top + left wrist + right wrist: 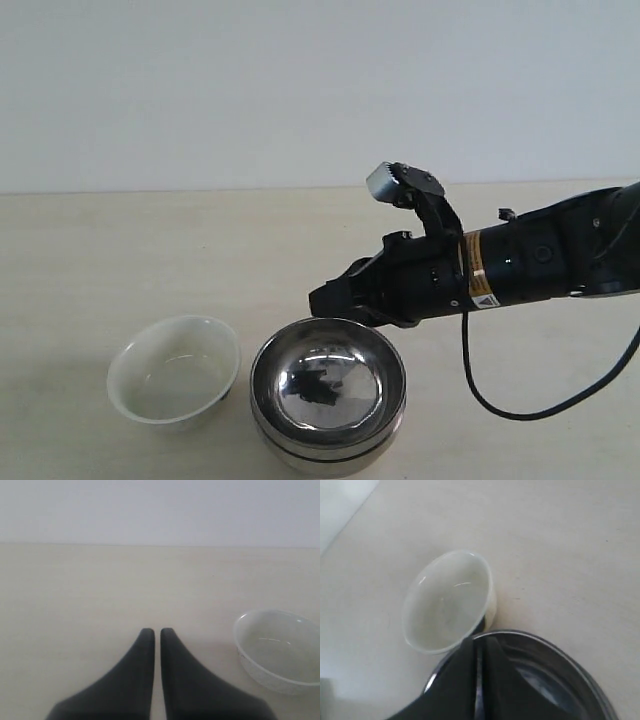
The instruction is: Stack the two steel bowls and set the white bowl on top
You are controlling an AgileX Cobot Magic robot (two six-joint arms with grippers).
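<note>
Two steel bowls [328,395] sit nested one inside the other close to the counter's [120,260] near edge, as the exterior camera sees it, roughly midway along that edge. The upper bowl's mirror-bright inside reflects a dark shape, and the rim of the lower bowl shows as a second band beneath it. The white bowl [175,382] stands upright and empty on the counter just beside the stack, on the side toward the counter's left end. Whether its rim touches the steel is hard to judge from these angles. A small dark mark shows low on its outside, facing the stack.

The right arm [520,262] reaches in low from the counter's right edge. The right gripper [318,299] hangs above the far rim of the stack, its black jaws drawn together on nothing, with only a thin slit between them in the right wrist view. A black cable [500,400] loops from the arm and hangs above the counter.

The left gripper [152,631] is outside the exterior camera's frame. In its own wrist view it points across bare counter toward the pale wall [160,510] at the far edge, jaws likewise pressed nearly together and empty, with the white bowl off to one side of the fingers.
</note>
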